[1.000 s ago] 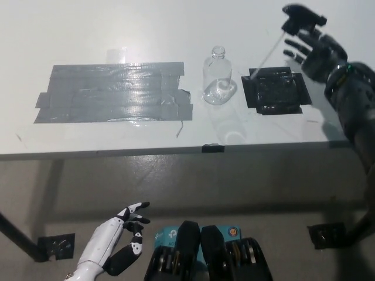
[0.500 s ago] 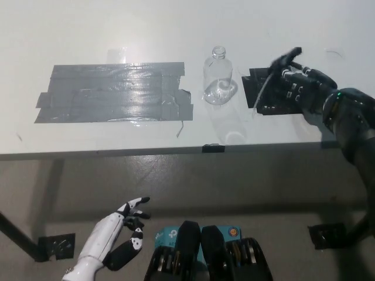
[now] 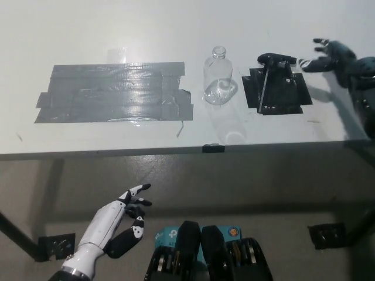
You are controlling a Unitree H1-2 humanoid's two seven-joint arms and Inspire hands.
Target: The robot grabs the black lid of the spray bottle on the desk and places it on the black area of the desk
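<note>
The black lid, dip tube attached, lies on the black area beside the clear spray bottle.

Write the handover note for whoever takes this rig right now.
Right robot hand: open, holding nothing, just right of the black area.
Left robot hand: resting low, below the desk edge, holding nothing.
Black lid: lies on the black area, spray head at its far edge, tube running across the patch toward the robot.
Spray bottle: upright, uncapped, left of the black area.
Done: lid off and placed.
Left: nothing on the lid itself; probably just pull the right arm clear.
</note>
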